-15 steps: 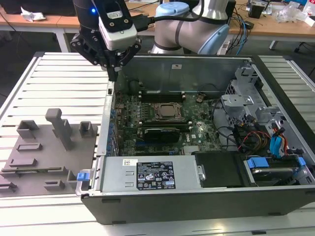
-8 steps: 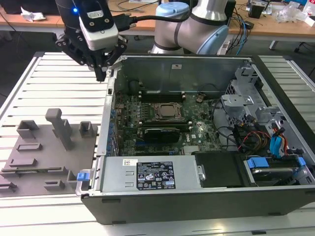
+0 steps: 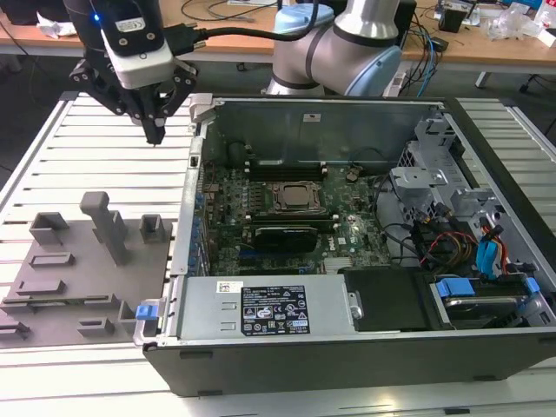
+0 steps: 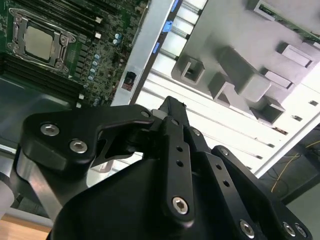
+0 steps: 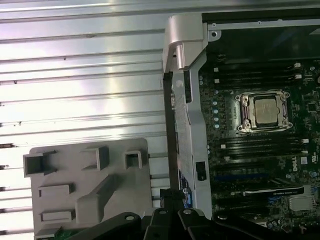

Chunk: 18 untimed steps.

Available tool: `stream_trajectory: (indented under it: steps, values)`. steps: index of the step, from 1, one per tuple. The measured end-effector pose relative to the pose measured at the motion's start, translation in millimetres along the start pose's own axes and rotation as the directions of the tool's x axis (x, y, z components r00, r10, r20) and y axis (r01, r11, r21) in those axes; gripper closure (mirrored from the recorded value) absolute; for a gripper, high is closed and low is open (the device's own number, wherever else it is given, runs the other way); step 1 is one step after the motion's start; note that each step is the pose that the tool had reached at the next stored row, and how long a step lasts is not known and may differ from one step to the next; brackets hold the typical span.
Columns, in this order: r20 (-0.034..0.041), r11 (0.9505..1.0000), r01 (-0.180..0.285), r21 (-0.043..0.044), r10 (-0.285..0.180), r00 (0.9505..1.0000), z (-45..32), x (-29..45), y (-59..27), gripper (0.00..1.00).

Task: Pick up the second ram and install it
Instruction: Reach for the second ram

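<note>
The second ram [image 3: 61, 301] shows as a long thin strip lying across the grey tray [image 3: 130, 287], on the part of the tray away from my gripper. Its green edge shows in the second wrist view [image 4: 287, 17] and the first wrist view [image 5: 60, 232]. My gripper [image 3: 157, 137] hangs above the slatted table, beyond the tray's far edge and just outside the computer case's corner. Its black fingers [image 4: 170, 107] are shut to a point with nothing between them. The motherboard [image 3: 347, 234] lies in the open case, with dark memory slots [image 3: 282, 163] on both sides of the CPU socket [image 3: 298, 198].
The case's metal wall [image 3: 193, 174] stands between the tray and the motherboard. The tray carries a tall post [image 3: 106, 221] and several low blocks. Drive bays and coloured cables [image 3: 460, 234] crowd the case's side at the exterior view's right. A wooden bench [image 3: 486, 48] runs behind.
</note>
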State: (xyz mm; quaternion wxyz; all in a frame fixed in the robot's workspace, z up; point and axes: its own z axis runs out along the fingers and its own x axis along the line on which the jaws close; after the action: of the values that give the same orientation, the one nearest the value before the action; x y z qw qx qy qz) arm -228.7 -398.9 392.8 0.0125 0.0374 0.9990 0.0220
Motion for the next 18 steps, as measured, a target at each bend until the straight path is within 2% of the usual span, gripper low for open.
stream_trajectory:
  steps: [5,9,13,18]
  values:
    - [0.0,1.0,0.0,0.0,0.0,1.0,-0.2,11.7,-0.9,0.89]
    - [-0.0001,1.0,0.0,0.0,0.0,1.0,-0.3,17.5,-1.3,0.89]
    - [-0.0001,1.0,0.0,0.0,0.0,1.0,-0.5,31.6,-2.3,0.89]
    - [0.0,1.0,0.0,0.0,0.0,1.0,-0.6,42.4,-3.2,0.89]
